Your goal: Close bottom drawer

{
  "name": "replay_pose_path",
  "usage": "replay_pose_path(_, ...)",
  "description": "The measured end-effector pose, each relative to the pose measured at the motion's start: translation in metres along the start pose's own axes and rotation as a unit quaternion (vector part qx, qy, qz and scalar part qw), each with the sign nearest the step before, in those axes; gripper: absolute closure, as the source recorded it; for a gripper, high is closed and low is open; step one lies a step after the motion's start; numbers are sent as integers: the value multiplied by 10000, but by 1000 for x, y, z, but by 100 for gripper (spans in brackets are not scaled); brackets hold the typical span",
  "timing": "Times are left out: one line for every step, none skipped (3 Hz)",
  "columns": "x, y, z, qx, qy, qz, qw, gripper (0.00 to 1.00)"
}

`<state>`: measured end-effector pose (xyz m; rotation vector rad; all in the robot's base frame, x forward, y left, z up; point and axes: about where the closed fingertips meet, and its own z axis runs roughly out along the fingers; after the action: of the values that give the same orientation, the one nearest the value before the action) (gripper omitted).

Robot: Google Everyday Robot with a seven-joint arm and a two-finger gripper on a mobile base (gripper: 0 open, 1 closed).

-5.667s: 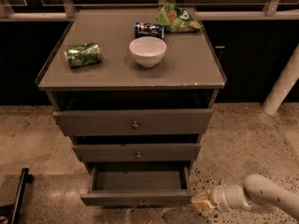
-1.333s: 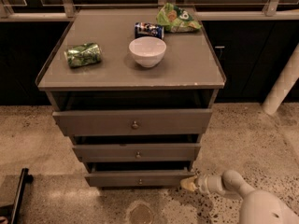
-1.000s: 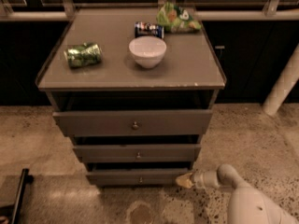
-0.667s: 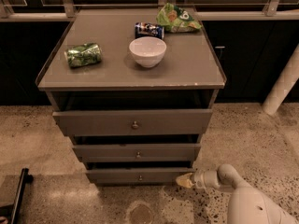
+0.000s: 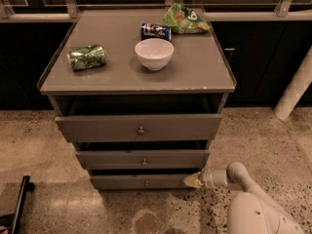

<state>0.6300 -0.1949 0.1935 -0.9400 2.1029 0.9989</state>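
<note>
Bottom drawer (image 5: pixel 146 182) nearly flush, gripper (image 5: pixel 192 181) seemingly touching right end (arm (image 5: pixel 235 173) low)

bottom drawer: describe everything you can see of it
The bottom drawer is a slim grey flat front, lowest of three, with a small round metal knob at its centre. It sits pushed in, no tray showing, just under the middle drawer. The gripper is at its right end, seemingly touching the front.
</note>
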Motion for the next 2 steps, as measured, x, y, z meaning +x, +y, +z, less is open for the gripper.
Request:
replay_pose_path(-3,-2,-1,24,8,-57,10000,100)
replay_pose_path(13,-1,-7,-16,-33,168,9999,100)
